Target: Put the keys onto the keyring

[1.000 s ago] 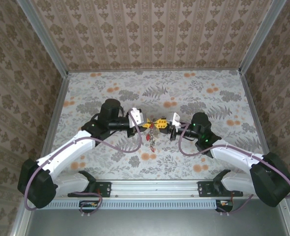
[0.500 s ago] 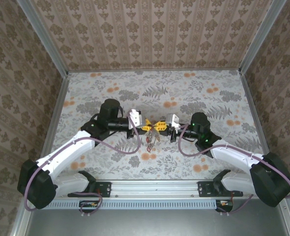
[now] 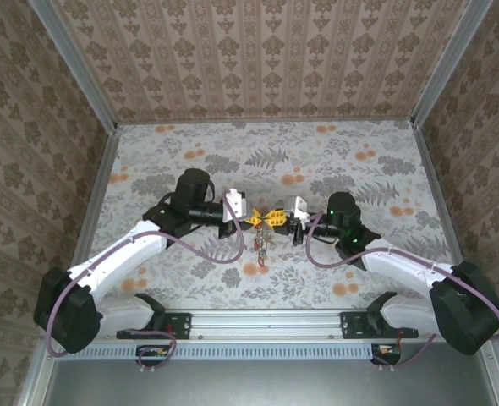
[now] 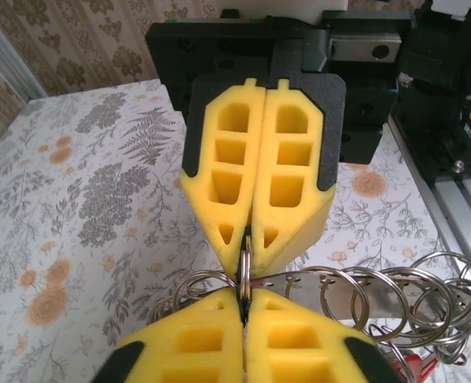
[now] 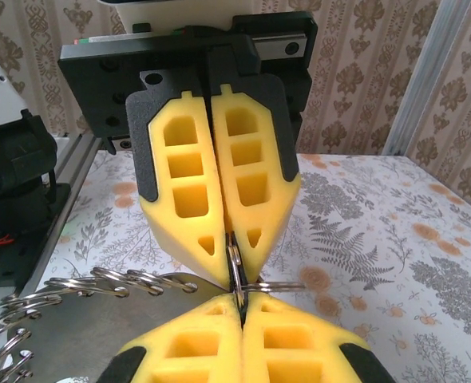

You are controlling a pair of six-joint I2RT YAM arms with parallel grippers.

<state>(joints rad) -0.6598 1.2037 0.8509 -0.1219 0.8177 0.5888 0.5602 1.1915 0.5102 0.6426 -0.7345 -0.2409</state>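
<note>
- At the near edge of the table (image 3: 334,152), both arms reach inward from their bases. They meet tip to tip over the middle of the flowered surface.
- The left claw (image 3: 254,218) points right and the right claw (image 3: 276,216) points left. Their yellow fingertips almost touch.
- Left wrist view: the left claw (image 4: 243,307) has its yellow pads pressed together with no gap between them. A thin metal loop, the keyring (image 4: 243,275), is caught edge-on in the seam.
- Just beyond it in that view, the right claw (image 4: 251,239) faces back. It is likewise closed, with the far side of the same keyring pinched at its tip.
- Right wrist view: the right claw (image 5: 241,307) is clamped on the keyring (image 5: 235,267). The left claw (image 5: 229,239) opposite it is shut on the same loop.
- So the keyring sits upright between the two claws, held by both and raised off the table.
- A tangle of smaller wire rings (image 4: 395,299) spreads out beside the pinch point. A red key head (image 4: 415,369) shows at the lower edge.
- From above, the keys (image 3: 260,245) hang in a small cluster just below the claw tips, on the near side. Whether they touch the table cannot be told.
- Beyond lie the bare far half of the table and the patterned back wall (image 3: 258,59).
</note>
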